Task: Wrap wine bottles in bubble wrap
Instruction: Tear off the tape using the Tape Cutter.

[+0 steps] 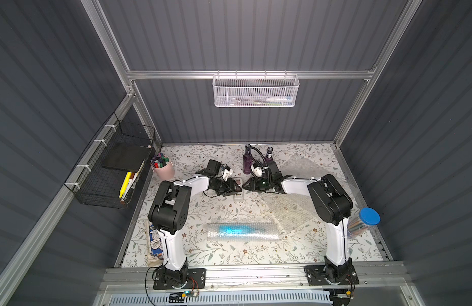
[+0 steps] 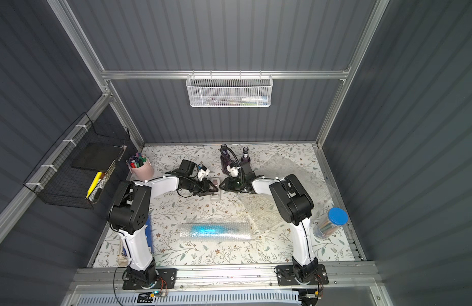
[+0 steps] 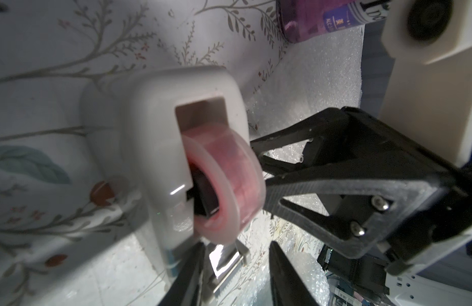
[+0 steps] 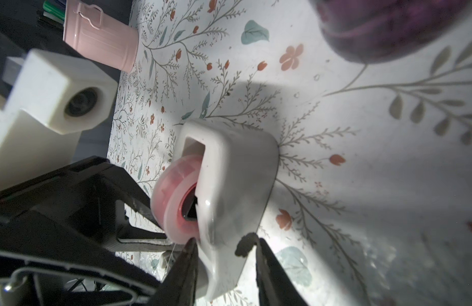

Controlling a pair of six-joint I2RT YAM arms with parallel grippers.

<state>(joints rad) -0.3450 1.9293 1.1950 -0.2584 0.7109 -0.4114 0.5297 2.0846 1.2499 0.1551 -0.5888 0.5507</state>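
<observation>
Two pairs, left fingers [image 3: 184, 278] and right fingers [image 4: 269, 273], straddle the tape dispenser [image 4: 237, 164] edges; clamped or loose, cannot tell.

Tape dispenser [image 1: 239, 197] mid-table, two bottles [image 1: 247, 161] upright behind it, wrapped bottle [image 1: 240, 230] lying in front, loose bubble wrap [image 1: 290, 212] right

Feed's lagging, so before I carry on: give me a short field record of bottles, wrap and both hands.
wrapped: bright blue glass bottle, rolled in clear bubble wrap, lying near the front edge
unwrapped: two dark purple glass bottles, upright at the back
loose wrap: two clear bubble wrap sheets, on the robot's right side
left hand: jaws apart, astride the cutter end of the white tape dispenser
right hand: jaws apart, astride the same dispenser from the opposite side
</observation>
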